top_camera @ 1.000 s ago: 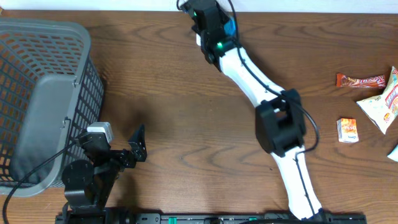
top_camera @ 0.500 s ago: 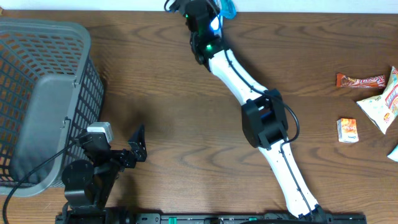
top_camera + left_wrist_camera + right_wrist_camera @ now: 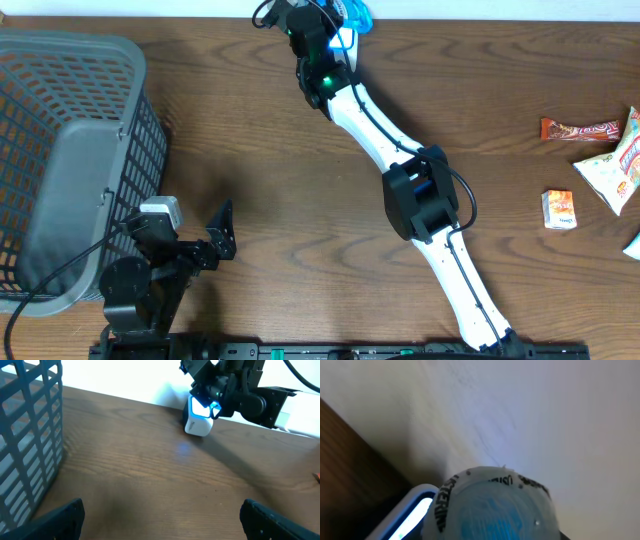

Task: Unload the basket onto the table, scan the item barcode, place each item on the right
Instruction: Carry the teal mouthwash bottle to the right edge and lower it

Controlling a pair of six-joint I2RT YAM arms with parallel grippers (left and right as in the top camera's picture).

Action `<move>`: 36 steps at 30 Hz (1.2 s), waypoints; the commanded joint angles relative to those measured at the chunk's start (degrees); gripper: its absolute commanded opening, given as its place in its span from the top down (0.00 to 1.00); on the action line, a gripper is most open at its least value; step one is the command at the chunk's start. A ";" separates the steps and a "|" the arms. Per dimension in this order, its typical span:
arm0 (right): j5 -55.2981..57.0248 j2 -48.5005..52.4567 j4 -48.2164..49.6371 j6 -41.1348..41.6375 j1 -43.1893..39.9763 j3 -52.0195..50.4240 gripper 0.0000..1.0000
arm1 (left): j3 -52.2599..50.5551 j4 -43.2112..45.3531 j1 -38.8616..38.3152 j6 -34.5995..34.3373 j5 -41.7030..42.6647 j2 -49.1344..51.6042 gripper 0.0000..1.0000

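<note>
The right gripper (image 3: 342, 22) is clamping a blue bottle (image 3: 490, 505) at the table's (image 3: 250, 150) far edge, just beside the glowing scanner (image 3: 200, 419). The left gripper (image 3: 161, 512) is sitting near the basket (image 3: 60, 150), jaws spread wide.

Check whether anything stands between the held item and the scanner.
Nothing visible does. In the right wrist view the round blue item sits right beside the lit scanner, with no other thing between them.
</note>
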 commanded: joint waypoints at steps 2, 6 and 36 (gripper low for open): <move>10.12 -1.38 1.90 -2.86 0.11 1.99 0.84 | -0.04 0.07 -0.13 -0.13 0.52 -0.17 0.01; 22.67 -1.40 -0.26 -1.86 -1.88 1.99 0.85 | -0.04 0.07 -0.13 -0.13 0.52 -0.17 0.01; 9.97 -1.46 -77.61 61.94 -36.30 1.99 0.09 | -0.04 0.07 -0.13 -0.13 0.52 -0.17 0.01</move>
